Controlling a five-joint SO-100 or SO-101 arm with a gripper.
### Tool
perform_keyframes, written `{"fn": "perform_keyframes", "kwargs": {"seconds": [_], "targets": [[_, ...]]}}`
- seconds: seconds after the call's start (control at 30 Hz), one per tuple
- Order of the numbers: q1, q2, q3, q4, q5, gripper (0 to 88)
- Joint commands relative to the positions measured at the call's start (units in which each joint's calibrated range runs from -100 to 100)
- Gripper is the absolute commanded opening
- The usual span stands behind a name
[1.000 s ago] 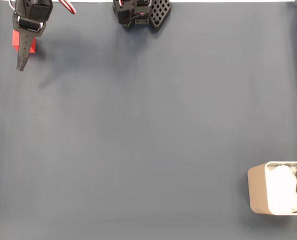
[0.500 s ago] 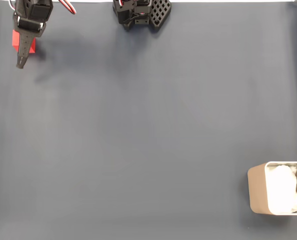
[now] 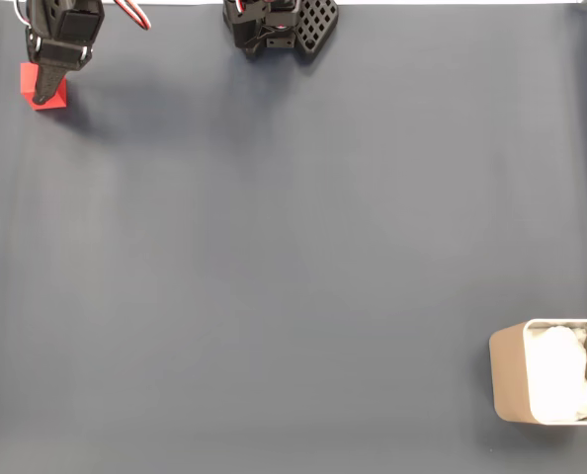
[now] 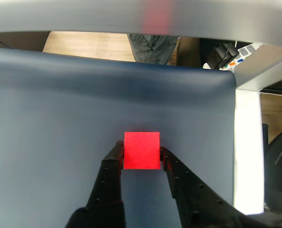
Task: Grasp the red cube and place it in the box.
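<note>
The small bright red matte cube [image 4: 141,150] sits between the two black fingers [image 4: 113,164] of the end effector [image 4: 140,154], whose tips press against its left and right faces in the wrist view, clamped on it. In the fixed view the red cube [image 3: 48,93] lies at the top left corner of the dark blue-grey tabletop [image 3: 293,247], partly covered by the end effector [image 3: 44,96]. The beige rounded rectangular box [image 3: 511,380] with white padding [image 3: 560,373] stands well apart from the cube, at the bottom right edge.
</note>
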Motion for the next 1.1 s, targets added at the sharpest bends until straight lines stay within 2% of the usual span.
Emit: {"fn": "perform_keyframes", "kwargs": {"seconds": [0.0, 0.63, 1.07], "targets": [[-0.63, -1.30, -2.58, 0.34, 0.73, 0.0], [-1.69, -2.17, -3.86, 2.88, 0.88, 0.0], [-7.23, -3.55, -21.29, 21.57, -1.27, 0.0]]}}
